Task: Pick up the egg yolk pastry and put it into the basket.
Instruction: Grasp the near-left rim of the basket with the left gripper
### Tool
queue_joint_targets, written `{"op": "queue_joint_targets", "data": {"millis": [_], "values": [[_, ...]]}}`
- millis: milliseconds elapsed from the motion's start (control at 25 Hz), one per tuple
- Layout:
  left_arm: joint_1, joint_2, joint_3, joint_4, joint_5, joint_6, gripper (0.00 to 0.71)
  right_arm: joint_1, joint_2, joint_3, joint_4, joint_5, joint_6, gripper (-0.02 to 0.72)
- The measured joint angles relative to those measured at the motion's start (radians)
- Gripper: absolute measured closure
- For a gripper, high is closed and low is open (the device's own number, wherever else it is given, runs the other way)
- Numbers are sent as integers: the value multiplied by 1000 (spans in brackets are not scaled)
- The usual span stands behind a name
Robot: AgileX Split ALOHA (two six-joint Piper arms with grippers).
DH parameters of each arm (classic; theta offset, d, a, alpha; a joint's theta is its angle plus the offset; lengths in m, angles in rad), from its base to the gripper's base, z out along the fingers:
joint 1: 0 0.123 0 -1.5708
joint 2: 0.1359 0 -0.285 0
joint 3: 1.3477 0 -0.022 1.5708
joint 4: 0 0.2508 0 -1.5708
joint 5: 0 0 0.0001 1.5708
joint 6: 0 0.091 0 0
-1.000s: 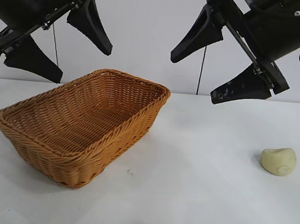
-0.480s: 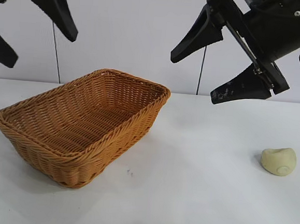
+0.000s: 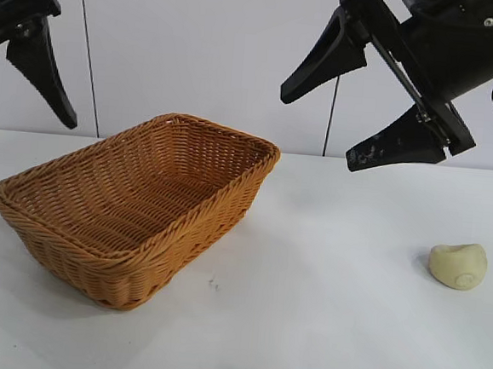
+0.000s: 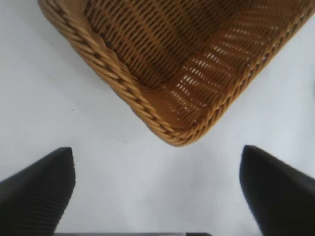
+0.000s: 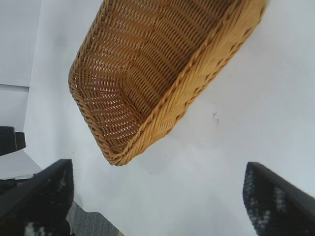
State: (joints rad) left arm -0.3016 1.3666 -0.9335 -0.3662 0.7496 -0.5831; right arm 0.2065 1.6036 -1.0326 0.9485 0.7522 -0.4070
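With both jaws wide open and holding nothing, your left gripper (image 3: 16, 68) hangs beside the empty basket (image 3: 134, 206), your right gripper (image 3: 328, 123) above the worktop (image 3: 321, 327), and the egg yolk pastry (image 3: 458, 265) lies unpicked at far right.

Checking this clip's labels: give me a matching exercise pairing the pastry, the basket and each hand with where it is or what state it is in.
Things:
1. egg yolk pastry
2. basket
3. left hand
4. right hand

Places or states:
A. open, raised above the table between basket and pastry
B. lying alone on the table at the exterior view's right
C. open, high at the exterior view's left edge
D. sitting on the table at the left, nothing inside

Pairs: 1-B, 2-D, 3-C, 4-A
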Motion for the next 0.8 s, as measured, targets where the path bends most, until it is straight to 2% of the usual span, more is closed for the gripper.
{"op": "queue_joint_targets", "data": {"millis": [400,800], "values": [[0,133,0,9,-46,-290,14,0,0,0,0,0,0,62],[0,196,28,46,-128,-382,14,0,0,0,1,0,0,62]]}}
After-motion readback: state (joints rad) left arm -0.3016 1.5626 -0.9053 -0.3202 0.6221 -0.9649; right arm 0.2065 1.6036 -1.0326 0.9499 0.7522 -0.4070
